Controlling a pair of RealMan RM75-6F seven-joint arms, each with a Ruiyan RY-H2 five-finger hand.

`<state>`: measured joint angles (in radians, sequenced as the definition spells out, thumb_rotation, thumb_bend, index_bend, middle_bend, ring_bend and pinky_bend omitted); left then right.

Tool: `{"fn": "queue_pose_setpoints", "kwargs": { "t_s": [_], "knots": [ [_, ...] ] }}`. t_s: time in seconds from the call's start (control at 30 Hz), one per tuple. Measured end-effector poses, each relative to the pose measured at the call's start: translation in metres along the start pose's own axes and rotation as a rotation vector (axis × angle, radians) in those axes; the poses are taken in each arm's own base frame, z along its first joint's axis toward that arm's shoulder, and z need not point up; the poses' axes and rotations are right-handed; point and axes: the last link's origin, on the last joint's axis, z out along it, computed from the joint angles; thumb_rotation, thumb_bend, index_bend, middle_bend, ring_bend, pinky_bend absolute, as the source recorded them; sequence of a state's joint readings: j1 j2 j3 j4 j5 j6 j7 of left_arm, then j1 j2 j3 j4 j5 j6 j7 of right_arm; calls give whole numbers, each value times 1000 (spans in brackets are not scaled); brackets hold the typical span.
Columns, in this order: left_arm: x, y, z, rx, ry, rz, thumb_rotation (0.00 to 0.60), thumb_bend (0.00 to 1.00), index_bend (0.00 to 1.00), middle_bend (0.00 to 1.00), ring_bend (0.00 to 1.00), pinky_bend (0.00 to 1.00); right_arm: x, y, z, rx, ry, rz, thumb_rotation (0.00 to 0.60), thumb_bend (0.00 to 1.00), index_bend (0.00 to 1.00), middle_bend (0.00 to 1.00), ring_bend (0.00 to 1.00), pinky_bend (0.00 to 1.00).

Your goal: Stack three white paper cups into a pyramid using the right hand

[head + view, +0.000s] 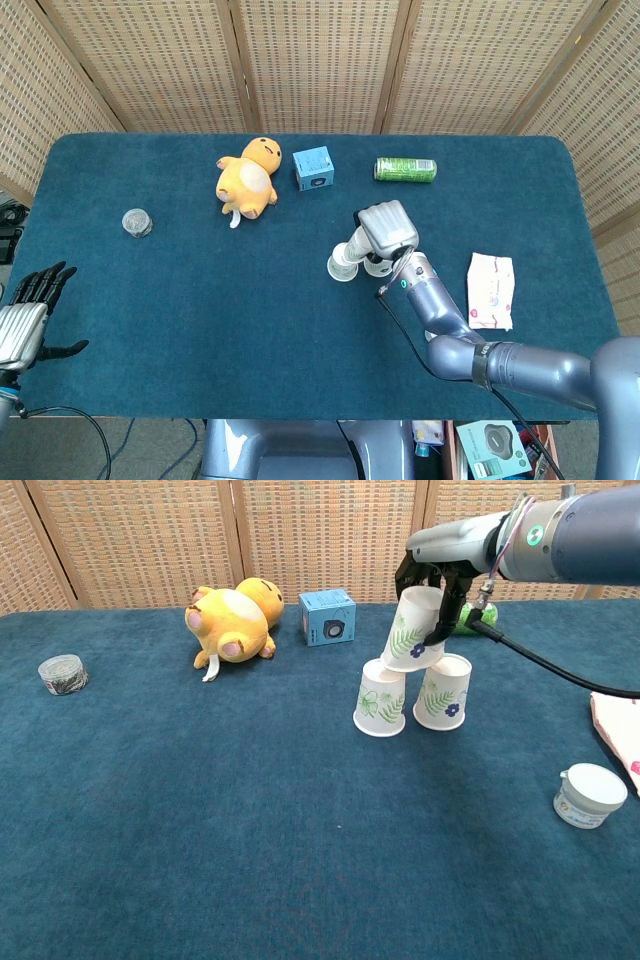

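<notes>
Paper cups like these are light and thin — easy to squash. The right hand holds the top white paper cup by its sides, over two upside-down white cups slightly apart on the blue tabletop.

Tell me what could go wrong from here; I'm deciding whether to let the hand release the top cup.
1. The top cup looks tilted over the two base cups, so on release it may slide off.
2. The right hand grips it from above; opening fingers could drag it or nudge a base cup over.
3. The base cups stand close together with little shared rim support.
</notes>
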<state>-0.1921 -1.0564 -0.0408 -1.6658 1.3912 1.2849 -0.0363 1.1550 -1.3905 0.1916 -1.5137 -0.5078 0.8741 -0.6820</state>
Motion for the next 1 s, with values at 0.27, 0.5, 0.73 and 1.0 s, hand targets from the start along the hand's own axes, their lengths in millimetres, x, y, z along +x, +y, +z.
{"fn": "queue_pose_setpoints", "kwargs": {
  "t_s": [0.27, 0.5, 0.73, 1.0],
  "knots": [
    [0, 0, 1, 4, -2, 0, 600, 94, 0, 0, 0, 0, -7, 0, 4, -4, -12, 0, 600, 468, 497, 537, 441, 532],
    [-1, 0, 0, 3, -3, 1, 600, 94, 0, 0, 0, 0, -7, 4, 4, -10, -5, -15, 600, 467, 497, 534, 441, 532],
    [-1, 0, 0, 2, -4, 1, 600, 95, 0, 0, 0, 0, -5, 6, 3, -16, -4, -29, 600, 468, 497, 535, 441, 532],
    [0, 0, 0, 3, -3, 1, 600, 94, 0, 0, 0, 0, -9, 6, 2, -9, -32, -22, 600, 364, 199, 241, 253, 408]
  ]
}}
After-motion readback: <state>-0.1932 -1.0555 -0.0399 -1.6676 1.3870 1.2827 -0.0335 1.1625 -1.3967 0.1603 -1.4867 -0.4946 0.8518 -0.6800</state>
